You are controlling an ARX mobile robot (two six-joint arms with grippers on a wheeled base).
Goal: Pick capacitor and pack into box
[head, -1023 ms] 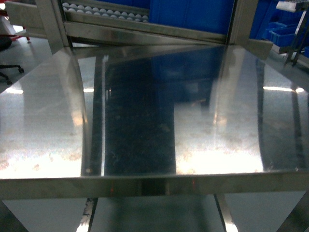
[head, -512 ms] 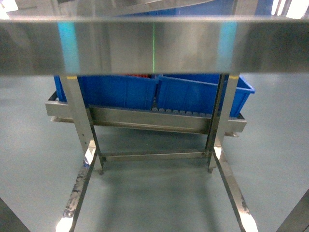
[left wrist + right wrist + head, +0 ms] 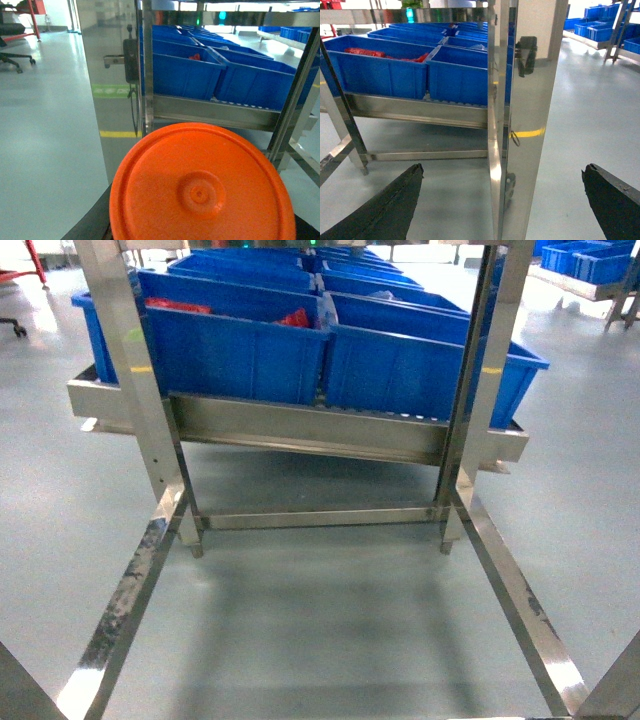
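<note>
An orange round capacitor (image 3: pixel 200 190), seen end-on with a dimple at its middle, fills the lower half of the left wrist view. It sits in my left gripper (image 3: pixel 200 222), whose dark fingers (image 3: pixel 92 222) show only at the disc's lower edges. In the right wrist view my right gripper (image 3: pixel 502 169) stands open and holds nothing. Its black fingertips (image 3: pixel 412 175) are far apart, either side of a steel post (image 3: pixel 520 125). The box is out of view. Neither gripper shows in the head view.
Blue plastic bins (image 3: pixel 240 350) stand side by side on a low steel rack (image 3: pixel 300 430); some hold red items (image 3: pixel 295 318). Steel table legs (image 3: pixel 130 390) and floor rails (image 3: pixel 520 600) frame the grey floor. An office chair (image 3: pixel 15 50) stands far left.
The head view has swung from the shiny steel tabletop down past its front edge to the rack of blue bins and the floor beneath.
</note>
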